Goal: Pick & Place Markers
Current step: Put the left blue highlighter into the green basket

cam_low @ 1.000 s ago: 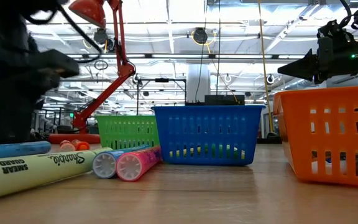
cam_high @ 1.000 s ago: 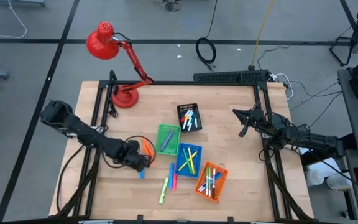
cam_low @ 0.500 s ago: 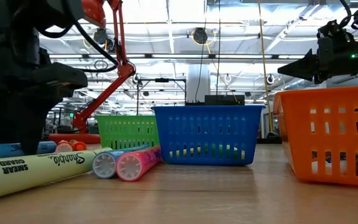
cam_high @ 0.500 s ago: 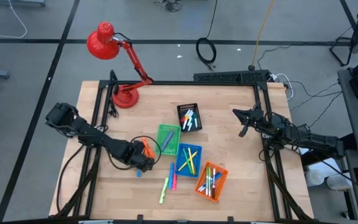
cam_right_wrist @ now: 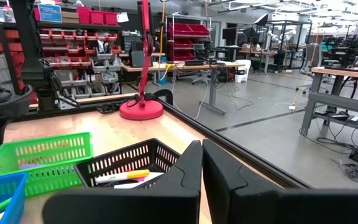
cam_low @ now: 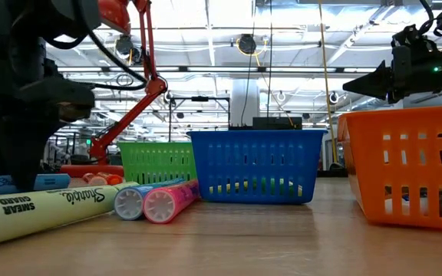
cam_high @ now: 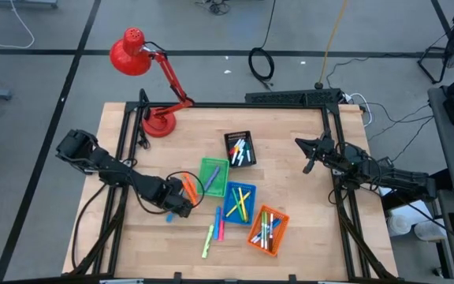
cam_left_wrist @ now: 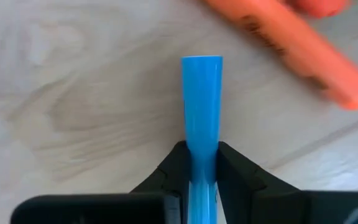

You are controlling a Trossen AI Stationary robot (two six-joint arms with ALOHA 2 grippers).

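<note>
My left gripper (cam_high: 175,207) is low over the table, to the left of the green basket (cam_high: 213,177), and shut on a blue marker (cam_left_wrist: 202,93). Two orange markers (cam_high: 187,188) lie on the wood just beyond it. A yellow-green, a blue and a pink marker (cam_high: 214,231) lie loose near the front edge; in the low view they rest on their sides (cam_low: 163,202). More markers sit in the black (cam_high: 240,148), green, blue (cam_high: 239,202) and orange (cam_high: 268,229) baskets. My right gripper (cam_high: 309,155) hovers shut near the table's right side, away from all of them. My left gripper pinches the blue marker's barrel (cam_left_wrist: 202,163) between its two fingers (cam_left_wrist: 174,169), one on each side. It comes from above, pointing straight down. One end of the marker (cam_left_wrist: 202,61) sticks out ahead of the fingers. In the low view the marker (cam_low: 52,182) lies level at the table top.
A red desk lamp (cam_high: 158,118) stands at the far left corner, its arm reaching over the edge. A black frame rail (cam_high: 333,177) runs along the right side. Bare wood lies between the baskets and my right arm, and at the near left.
My left gripper has come down from above the table onto the blue marker, which lay free a second ago. The marker's end that shows beside the gripper has shifted a little toward the table's left.
</note>
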